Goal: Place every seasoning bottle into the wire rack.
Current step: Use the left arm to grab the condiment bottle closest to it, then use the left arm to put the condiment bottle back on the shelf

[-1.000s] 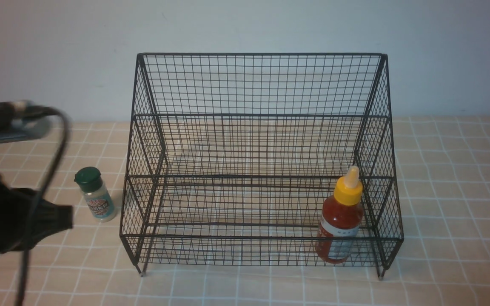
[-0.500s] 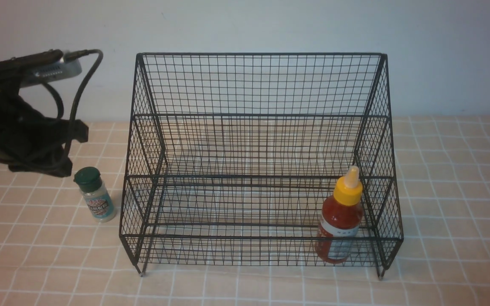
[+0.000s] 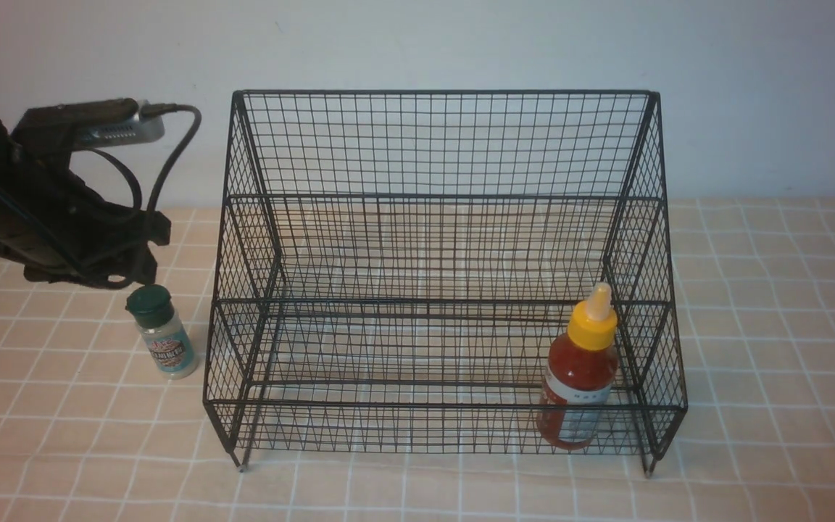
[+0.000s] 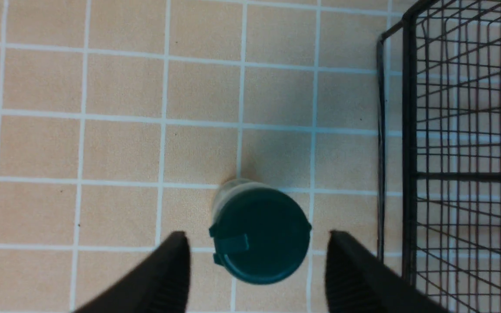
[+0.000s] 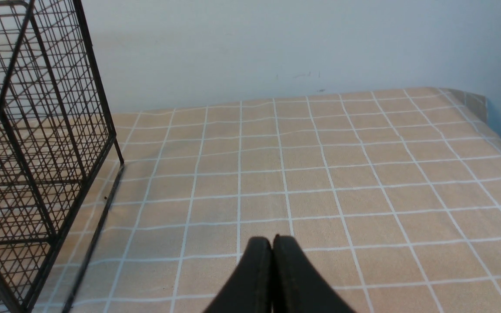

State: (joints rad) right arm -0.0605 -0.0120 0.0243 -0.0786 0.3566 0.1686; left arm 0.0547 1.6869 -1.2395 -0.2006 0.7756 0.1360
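The small clear shaker (image 3: 162, 331) with a dark green cap and teal label stands on the tablecloth just left of the wire rack (image 3: 439, 196). The red sauce bottle (image 3: 579, 370) with a yellow nozzle cap stands inside the rack's lowest tier, at its right end. My left gripper (image 3: 124, 279) hangs above and just behind the shaker. In the left wrist view the gripper (image 4: 257, 237) is open, its fingers on either side of the shaker's cap (image 4: 261, 234) and not touching it. My right gripper (image 5: 272, 241) is shut and empty, low over the cloth to the right of the rack (image 5: 24, 143).
A peach tablecloth with a white grid (image 3: 773, 348) covers the table up to a pale wall (image 3: 751, 87). The rack's left wall (image 4: 411, 174) stands close beside the shaker. A cable (image 3: 171, 145) loops off the left wrist camera.
My left arm has come down from the left edge and swung inward, so the open gripper now hangs over the shaker. The bottles and rack have not moved.
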